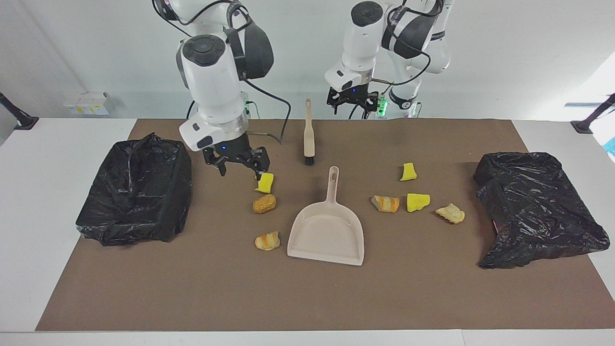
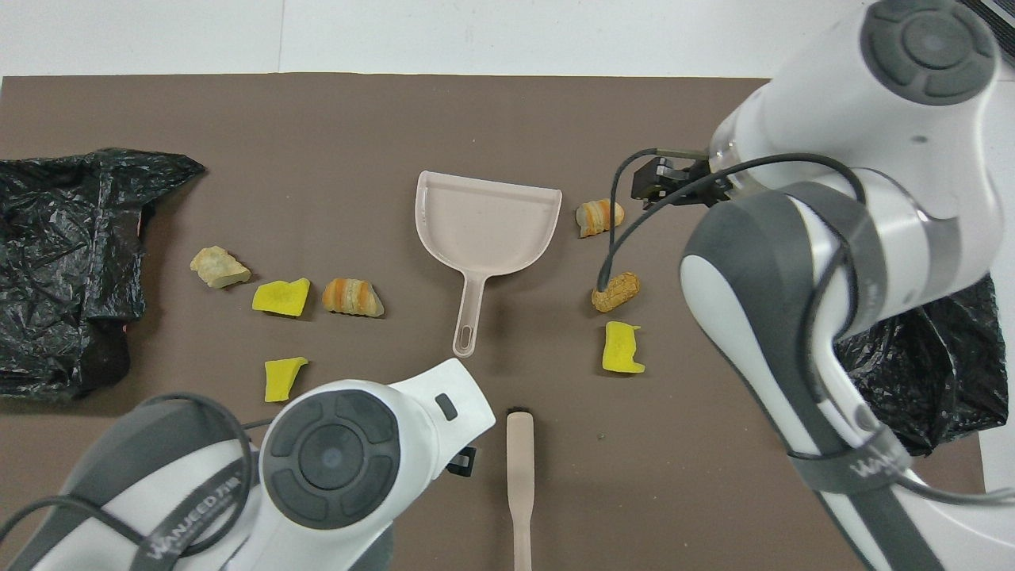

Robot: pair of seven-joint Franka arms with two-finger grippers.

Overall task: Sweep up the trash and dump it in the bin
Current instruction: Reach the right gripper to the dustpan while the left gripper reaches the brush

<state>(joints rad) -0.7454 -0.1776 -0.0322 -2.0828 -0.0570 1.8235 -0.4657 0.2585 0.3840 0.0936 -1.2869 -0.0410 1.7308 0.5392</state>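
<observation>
In the facing view, the right gripper (image 1: 239, 165) hangs left of centre with jaws wide and empty, in line with a yellow chunk (image 1: 264, 182). The left gripper (image 1: 352, 102) sits top centre, jaws spread, holding nothing, near the brush (image 1: 309, 136). The trash lies on the mat on both sides of the dustpan (image 1: 328, 229).

In the overhead view, three scraps sit right of the dustpan (image 2: 485, 230), four at left. Black bins (image 2: 63, 262) occupy both edges.

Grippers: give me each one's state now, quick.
Left gripper: open, empty, up over the robots' edge of the mat beside the brush.
Right gripper: open, empty, up by the striped pastry right of the dustpan.
</observation>
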